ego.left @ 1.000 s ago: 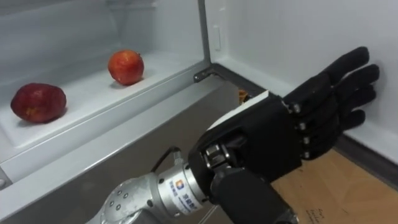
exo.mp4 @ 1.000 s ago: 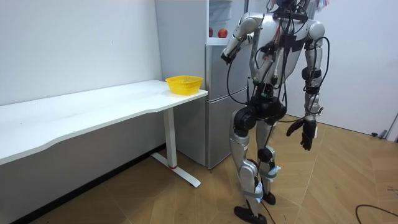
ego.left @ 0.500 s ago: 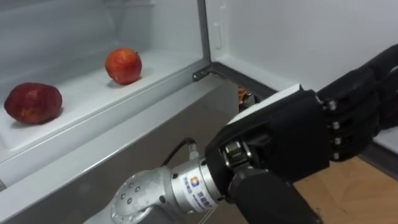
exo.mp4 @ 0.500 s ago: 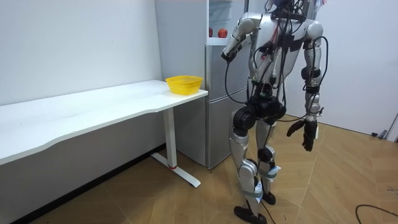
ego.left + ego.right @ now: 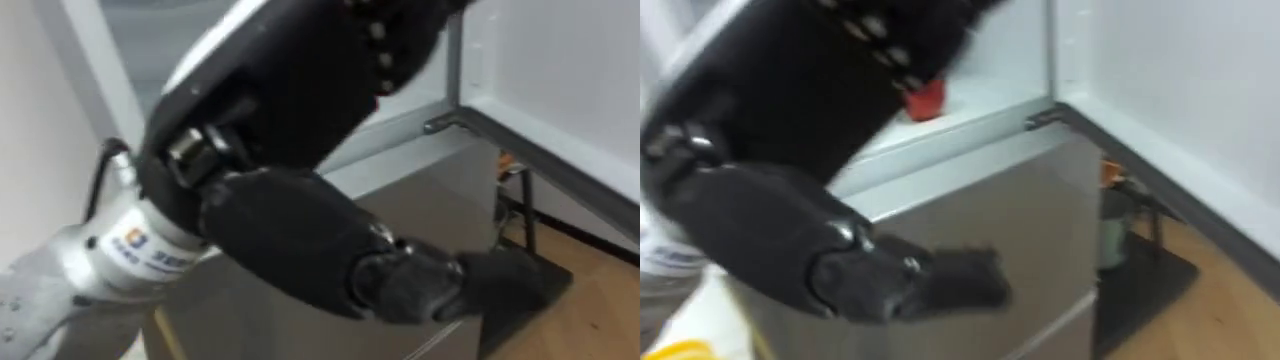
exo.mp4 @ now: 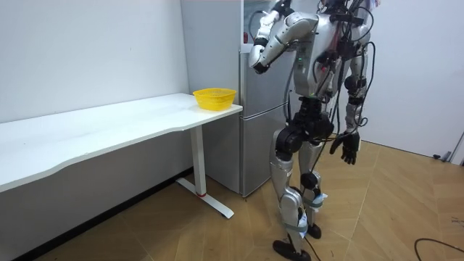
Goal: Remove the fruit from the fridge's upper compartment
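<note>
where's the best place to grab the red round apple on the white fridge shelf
Only a bit of the red round apple shows past the left hand. Probably wrap its rounded sides, coming in level from the front: the white fridge shelf lies under it, and the front looks like the only open side. The right hand hangs by the robot's side.

White table (image 6: 109,127), yellow basket (image 6: 214,98) on it; fridge shelf (image 5: 985,100), red fruit (image 5: 925,100)
</note>
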{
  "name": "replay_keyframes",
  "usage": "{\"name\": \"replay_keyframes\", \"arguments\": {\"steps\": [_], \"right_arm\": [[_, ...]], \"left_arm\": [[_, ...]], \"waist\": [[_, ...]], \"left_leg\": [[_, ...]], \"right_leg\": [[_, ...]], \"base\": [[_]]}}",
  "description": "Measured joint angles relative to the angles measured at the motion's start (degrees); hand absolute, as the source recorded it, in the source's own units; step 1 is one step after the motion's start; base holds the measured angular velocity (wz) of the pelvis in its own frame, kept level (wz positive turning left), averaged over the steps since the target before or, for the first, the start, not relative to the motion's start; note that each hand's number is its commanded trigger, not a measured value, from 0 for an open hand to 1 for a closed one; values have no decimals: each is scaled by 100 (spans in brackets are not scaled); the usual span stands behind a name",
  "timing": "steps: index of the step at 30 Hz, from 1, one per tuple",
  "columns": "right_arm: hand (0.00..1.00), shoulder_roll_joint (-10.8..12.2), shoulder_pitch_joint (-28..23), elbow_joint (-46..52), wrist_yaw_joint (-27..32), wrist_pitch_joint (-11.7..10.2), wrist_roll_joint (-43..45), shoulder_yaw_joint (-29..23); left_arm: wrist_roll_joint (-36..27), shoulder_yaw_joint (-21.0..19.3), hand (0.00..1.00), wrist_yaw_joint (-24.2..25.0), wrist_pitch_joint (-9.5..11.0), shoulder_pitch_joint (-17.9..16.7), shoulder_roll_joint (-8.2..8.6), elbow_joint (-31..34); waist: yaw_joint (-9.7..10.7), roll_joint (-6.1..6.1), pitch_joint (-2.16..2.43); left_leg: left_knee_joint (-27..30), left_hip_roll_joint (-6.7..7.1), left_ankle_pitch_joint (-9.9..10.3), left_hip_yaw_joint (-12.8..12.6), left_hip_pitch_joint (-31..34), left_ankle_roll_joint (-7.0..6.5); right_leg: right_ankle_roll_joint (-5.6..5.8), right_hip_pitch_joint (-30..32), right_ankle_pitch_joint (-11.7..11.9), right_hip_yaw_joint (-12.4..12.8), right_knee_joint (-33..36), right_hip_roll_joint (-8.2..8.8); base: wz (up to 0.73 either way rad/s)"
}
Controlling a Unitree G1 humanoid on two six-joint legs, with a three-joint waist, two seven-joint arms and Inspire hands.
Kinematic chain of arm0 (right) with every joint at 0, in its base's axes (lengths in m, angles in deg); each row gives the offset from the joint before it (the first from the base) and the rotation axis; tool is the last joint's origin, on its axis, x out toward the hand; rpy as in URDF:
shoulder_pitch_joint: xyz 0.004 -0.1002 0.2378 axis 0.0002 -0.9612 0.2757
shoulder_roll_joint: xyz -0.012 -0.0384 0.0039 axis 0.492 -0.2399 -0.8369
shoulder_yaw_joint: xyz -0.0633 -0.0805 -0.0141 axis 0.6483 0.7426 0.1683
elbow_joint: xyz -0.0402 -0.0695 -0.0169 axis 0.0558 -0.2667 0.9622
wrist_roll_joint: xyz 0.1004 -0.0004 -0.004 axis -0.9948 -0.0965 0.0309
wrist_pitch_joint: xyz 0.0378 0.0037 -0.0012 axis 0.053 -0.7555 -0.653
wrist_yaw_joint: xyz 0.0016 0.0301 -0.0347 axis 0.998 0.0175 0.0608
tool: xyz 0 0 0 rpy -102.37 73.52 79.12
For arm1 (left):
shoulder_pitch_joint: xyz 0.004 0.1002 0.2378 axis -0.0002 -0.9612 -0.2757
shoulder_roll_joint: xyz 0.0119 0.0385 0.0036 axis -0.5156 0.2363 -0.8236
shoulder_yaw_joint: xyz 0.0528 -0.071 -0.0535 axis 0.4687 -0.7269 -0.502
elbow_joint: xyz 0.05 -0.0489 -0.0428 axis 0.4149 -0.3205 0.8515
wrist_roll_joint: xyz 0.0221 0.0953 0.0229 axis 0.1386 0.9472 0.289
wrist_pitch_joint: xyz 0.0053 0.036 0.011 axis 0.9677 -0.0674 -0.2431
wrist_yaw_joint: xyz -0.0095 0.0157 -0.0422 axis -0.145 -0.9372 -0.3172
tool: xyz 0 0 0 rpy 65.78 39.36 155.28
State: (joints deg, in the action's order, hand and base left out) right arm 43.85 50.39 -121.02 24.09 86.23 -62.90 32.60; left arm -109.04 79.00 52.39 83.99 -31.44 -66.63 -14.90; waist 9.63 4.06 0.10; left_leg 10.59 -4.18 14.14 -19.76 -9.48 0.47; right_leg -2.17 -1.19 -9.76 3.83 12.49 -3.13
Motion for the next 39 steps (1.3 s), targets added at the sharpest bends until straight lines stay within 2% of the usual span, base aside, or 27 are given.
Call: {"name": "replay_keyframes", "arguments": {"steps": [2,3,5,7,8,10,11,12,13,14,15,17,20,21,22,24,26,29,33,36,38,39], "right_arm": [[0,67,-58,7,76,-16,71,-140],[0,73,-70,12,88,-15,69,-151],[0,108,-162,157,149,-16,143,-211],[0,173,-242,240,196,-70,209,-246],[0,200,-258,262,217,-76,209,-249],[0,214,-255,264,257,-69,211,-246],[0,213,-257,267,261,-65,206,-238],[0,213,-256,282,264,-59,206,-243],[0,214,-263,361,311,-59,244,-247],[0,226,-284,468,351,-60,317,-248],[0,234,-293,495,368,-62,334,-248],[0,245,-298,498,385,-57,337,-241],[0,248,-268,482,386,-59,325,-237],[0,250,-264,479,387,-59,322,-233],[0,255,-251,473,411,-56,317,-231],[0,256,-238,478,442,-54,282,-228],[0,262,-245,519,471,-52,219,-220],[0,265,-316,506,548,-53,17,-189],[0,263,-355,473,698,-52,4,-189],[0,265,-387,463,717,-27,-52,-199],[0,263,-406,470,693,68,-53,-228],[0,264,-416,468,677,79,-54,-228]], "left_arm": [[548,-532,0,-389,76,-273,-104,22],[629,-655,0,-478,105,-356,-105,32],[809,-1186,0,-692,244,-820,-99,67],[863,-1594,0,-827,292,-1175,-100,72],[870,-1863,0,-935,306,-1364,-102,69],[875,-2175,0,-1190,332,-1534,-102,46],[905,-2294,0,-1369,361,-1593,-102,30],[978,-2371,0,-1428,386,-1647,-102,28],[1072,-2571,0,-1512,474,-1857,-96,18],[1164,-2801,0,-1558,487,-2123,-73,12],[1214,-2864,0,-1599,487,-2243,-50,-2],[1319,-3014,0,-1657,482,-2638,103,-48],[1307,-3036,0,-1737,476,-3130,138,-202],[1306,-3036,0,-1739,475,-3203,165,-240],[1306,-3034,0,-1751,479,-3356,284,-314],[1330,-3014,0,-1753,468,-3619,527,-496],[1370,-3015,0,-1906,443,-3899,886,-826],[1359,-2969,0,-2171,438,-4240,1182,-1365],[1301,-2979,0,-2587,440,-4534,1384,-2072],[995,-3013,0,-2882,455,-4744,1412,-2868],[392,-3078,0,-3125,473,-4842,1420,-3939],[256,-3079,0,-3187,463,-4846,1428,-4227]], "waist": [[-222,-13,32],[-286,-12,34],[-596,-1,45],[-703,-21,45],[-828,-31,46],[-962,-44,44],[-1008,-76,22],[-1058,-60,31],[-1166,-82,11],[-1168,-55,18],[-1163,-57,18],[-1193,-31,12],[-1226,3,-4],[-1226,-30,-19],[-1215,15,-12],[-1149,28,-15],[-1168,76,-42],[-1145,111,-40],[-1203,77,-38],[-1350,31,-28],[-1404,1,-1],[-1420,-12,5]], "left_leg": [[18,20,-1,295,81,3],[26,30,-3,346,99,5],[21,59,-16,479,114,21],[21,70,-16,604,108,21],[19,83,-16,635,92,22],[23,95,-16,700,86,22],[26,110,-17,757,84,21],[23,118,-17,764,84,21],[20,127,-17,773,84,20],[23,142,-17,850,103,18],[23,157,-19,907,112,16],[27,193,-28,981,134,0],[42,215,-29,1073,129,-2],[45,218,-29,1089,135,-2],[63,226,-29,1133,167,-2],[78,247,-30,1239,200,-4],[78,251,-31,1280,197,-6],[77,272,-31,1380,146,-6],[69,284,-31,1377,135,-6],[56,293,-31,1387,101,-5],[24,298,-31,1376,76,-5],[24,298,-31,1376,81,-5]], "right_leg": [[0,-88,-3,-273,-89,52],[3,-91,-5,-336,-80,67],[11,-109,-11,-435,-75,103],[18,-193,-17,-563,-87,128],[22,-193,-52,-582,-71,139],[29,-231,-59,-638,-77,159],[39,-269,-71,-727,-82,191],[43,-272,-84,-742,-76,198],[45,-269,-87,-751,-78,207],[56,-283,-97,-814,-80,226],[62,-293,-107,-861,-76,243],[82,-319,-135,-965,-67,289],[90,-391,-162,-1094,-82,322],[90,-392,-172,-1115,-79,328],[90,-395,-178,-1154,-87,338],[96,-398,-185,-1204,-92,352],[97,-422,-186,-1219,-81,350],[101,-497,-214,-1260,-93,362],[108,-523,-258,-1337,-85,388],[108,-530,-296,-1327,-74,402],[111,-541,-321,-1324,-68,402],[111,-539,-323,-1325,-69,401]], "base": [[59],[54],[26],[30],[27],[20],[27],[16],[9],[14],[34],[32],[22],[17],[23],[18],[2],[8],[9],[-1],[4],[0]]}}
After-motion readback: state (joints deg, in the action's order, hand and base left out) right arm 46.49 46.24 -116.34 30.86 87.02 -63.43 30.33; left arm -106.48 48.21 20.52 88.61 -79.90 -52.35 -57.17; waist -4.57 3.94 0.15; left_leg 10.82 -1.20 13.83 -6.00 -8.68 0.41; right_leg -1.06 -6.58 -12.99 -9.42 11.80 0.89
